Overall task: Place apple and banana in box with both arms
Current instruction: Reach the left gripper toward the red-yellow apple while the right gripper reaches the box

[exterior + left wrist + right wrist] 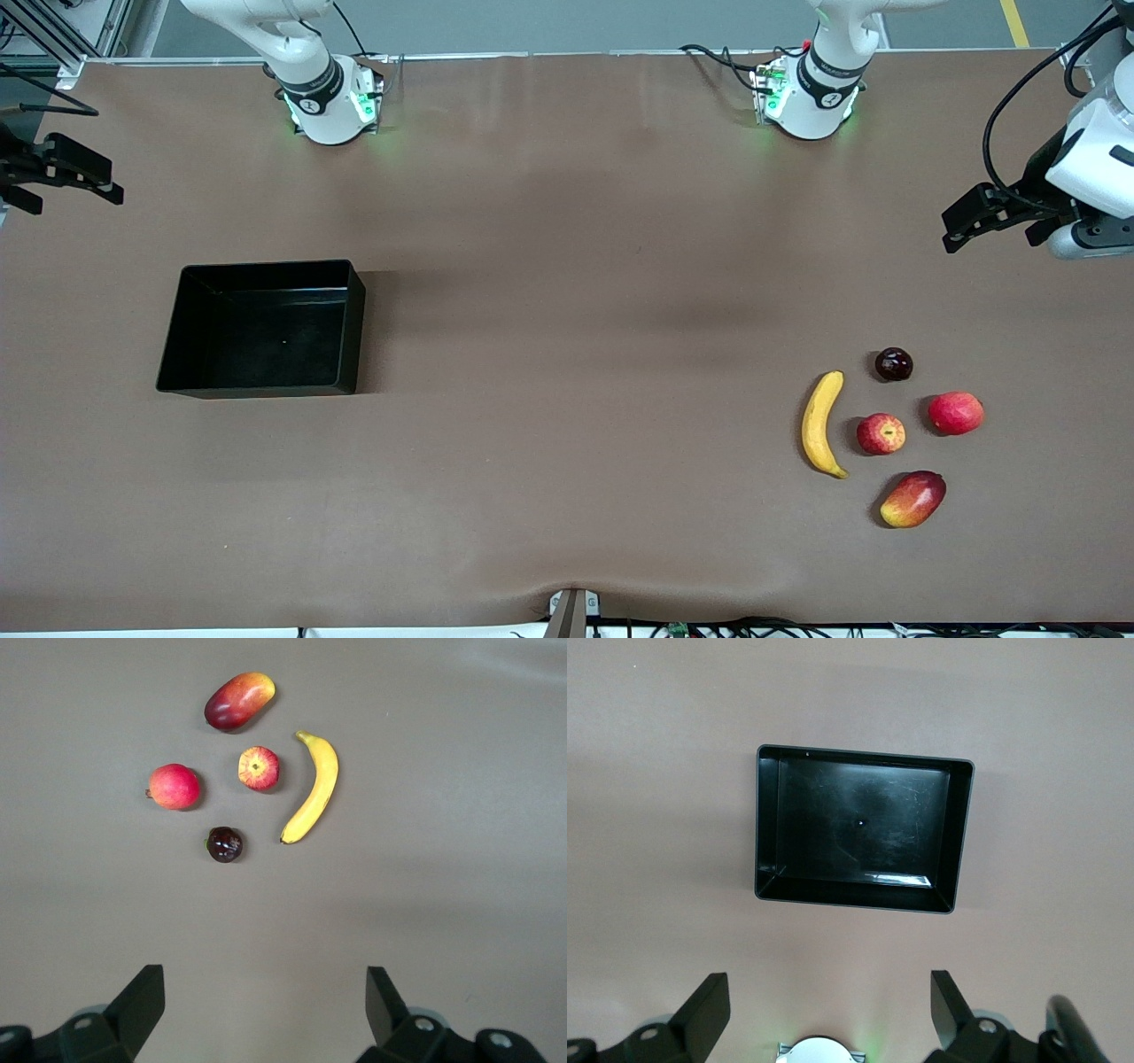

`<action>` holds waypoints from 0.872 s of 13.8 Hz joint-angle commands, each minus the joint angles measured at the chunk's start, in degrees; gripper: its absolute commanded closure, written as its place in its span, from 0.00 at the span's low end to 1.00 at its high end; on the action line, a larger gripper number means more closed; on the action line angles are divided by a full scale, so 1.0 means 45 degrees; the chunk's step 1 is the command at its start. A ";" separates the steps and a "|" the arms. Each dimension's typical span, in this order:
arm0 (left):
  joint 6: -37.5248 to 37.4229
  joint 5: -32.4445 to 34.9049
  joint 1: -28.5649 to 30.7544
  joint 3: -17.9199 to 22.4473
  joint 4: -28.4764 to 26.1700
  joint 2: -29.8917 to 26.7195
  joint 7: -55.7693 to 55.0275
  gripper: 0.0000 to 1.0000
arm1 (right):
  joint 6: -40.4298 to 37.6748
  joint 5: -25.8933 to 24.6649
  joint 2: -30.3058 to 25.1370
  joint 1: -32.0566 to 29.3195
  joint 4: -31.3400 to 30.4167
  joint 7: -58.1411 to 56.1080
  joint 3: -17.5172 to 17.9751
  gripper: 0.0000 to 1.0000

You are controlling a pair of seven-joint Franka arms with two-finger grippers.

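The apple lies on the table toward the left arm's end, beside the banana. Both also show in the left wrist view, the apple and the banana. The black box stands empty toward the right arm's end and shows in the right wrist view. My left gripper is open and empty, up over the table's edge at its own end, apart from the fruit; it also shows in its wrist view. My right gripper is open and empty, up over its end of the table; it also shows in its wrist view.
Three other fruits lie round the apple: a dark plum farther from the camera, a plain red fruit beside it, and a red-yellow mango nearer to the camera. The two arm bases stand at the table's back edge.
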 commanded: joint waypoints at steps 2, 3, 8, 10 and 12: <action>-0.0129 -0.0071 0.0060 0.0066 0.0008 -0.0149 0.0269 0.00 | 0.0082 0.0224 -0.0346 -0.0177 -0.0340 0.0133 0.0087 0.00; -0.0129 -0.0090 0.0099 0.0086 0.0027 -0.0129 0.0288 0.00 | 0.0082 0.0224 -0.0326 -0.0177 -0.0321 0.0133 0.0087 0.00; 0.0143 0.0105 0.0138 0.0184 0.0613 0.1625 0.0211 0.00 | 0.0121 0.0321 -0.0151 -0.0313 -0.0223 0.0133 0.0087 0.00; 0.0902 0.0105 0.0138 0.0203 0.0614 0.2600 0.0211 0.00 | 0.0122 0.0399 0.0140 -0.0547 0.0087 -0.0022 0.0087 0.00; 0.1762 0.0086 0.0585 0.0184 0.0614 0.3791 0.0230 0.00 | 0.0121 0.0322 0.0842 -0.0548 0.0441 -0.0043 0.0087 0.00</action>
